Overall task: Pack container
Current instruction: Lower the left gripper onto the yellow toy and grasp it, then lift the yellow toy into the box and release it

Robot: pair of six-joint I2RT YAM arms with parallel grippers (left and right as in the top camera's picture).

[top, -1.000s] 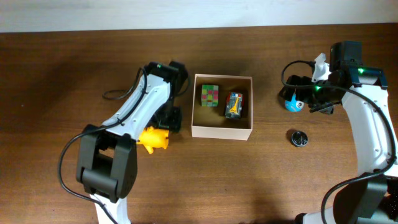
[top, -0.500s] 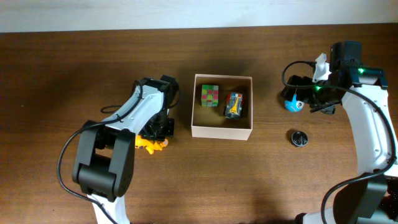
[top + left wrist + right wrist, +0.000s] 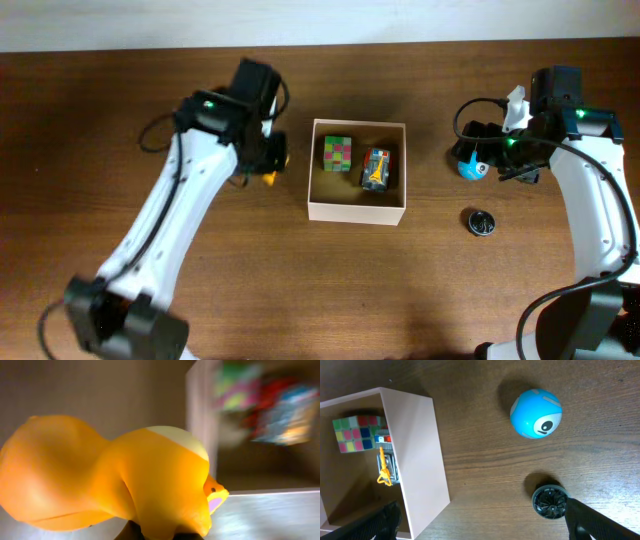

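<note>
The container, a shallow white-walled box with a tan inside, stands mid-table. It holds a colourful cube and a small tin with a yellow Eiffel Tower figure. My left gripper is shut on a yellow duck toy, held above the table just left of the container's wall. Only a bit of the duck shows from overhead. My right gripper stands open over the wood between the container and a blue ball, with nothing between its fingers.
A black wheel lies on the table right of the container, below the blue ball. In the right wrist view the wheel sits close to the right finger. A pale wall runs along the table's far edge.
My left gripper came down on the duck, shut on it and carried it up and back, close to the container's left wall. The right arm has not moved.
</note>
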